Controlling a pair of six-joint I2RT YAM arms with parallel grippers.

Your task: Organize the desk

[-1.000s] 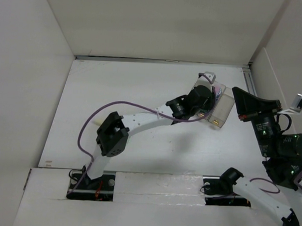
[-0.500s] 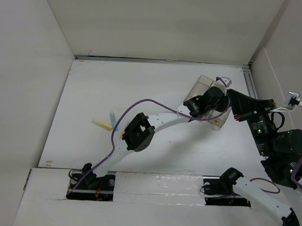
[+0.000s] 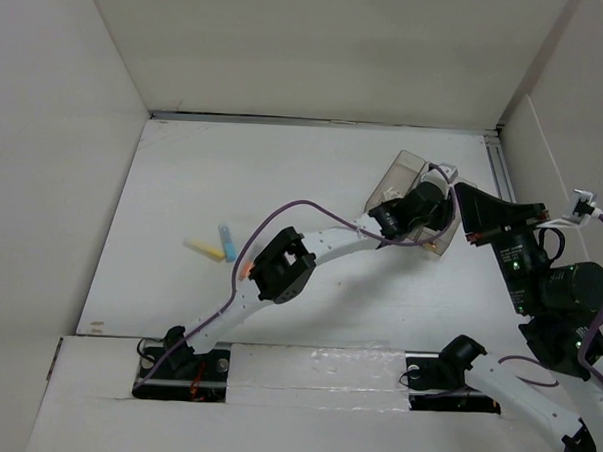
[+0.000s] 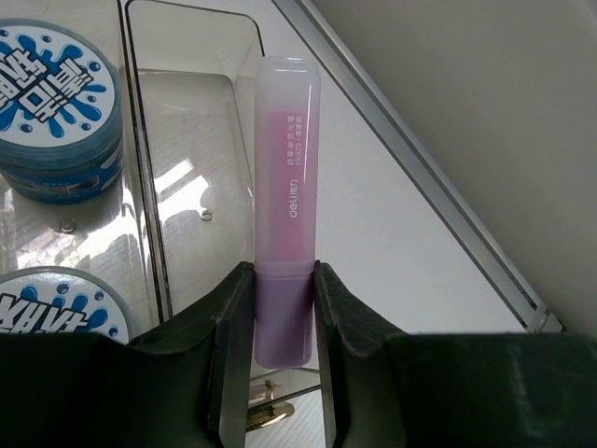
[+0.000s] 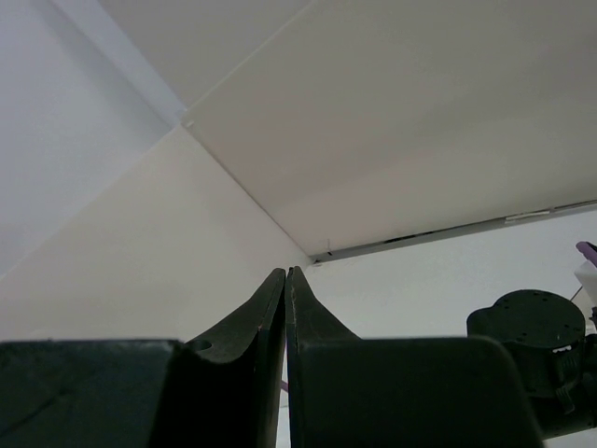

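**A:** Where does the left end effector (image 4: 284,280) stand?

**B:** Out at the far right of the desk (image 3: 284,175), above the clear tray (image 4: 201,187). Its jaws are clamped on the lower end of a pink highlighter (image 4: 285,159). The capped end points toward the wrist.

**A:** Is the highlighter inside a compartment?

**B:** I can't quite say. From the wrist it lines up with the outer wall of a bare compartment, and the height is hard to judge. Across a divider from that compartment, a round blue-and-white tin (image 4: 51,107) sits in the tray, with a second tin (image 4: 56,313) nearer the wrist.

**A:** And the right end effector (image 5: 285,276)?

**B:** Its fingers are pressed together with only a hairline between them, and nothing is in them. It hangs just beside the tray on the right, aimed at the far left corner of the walls.

**A:** And the desk itself?

**B:** It is the white planked surface under both arms, closed in by white panels on the left, far and right sides. On its left half, well apart from the tray, lie a yellow piece (image 3: 205,250) and a blue piece (image 3: 228,241), close together. Near them, by the left arm's elbow, is what may be an orange bit (image 3: 244,272), mostly hidden.
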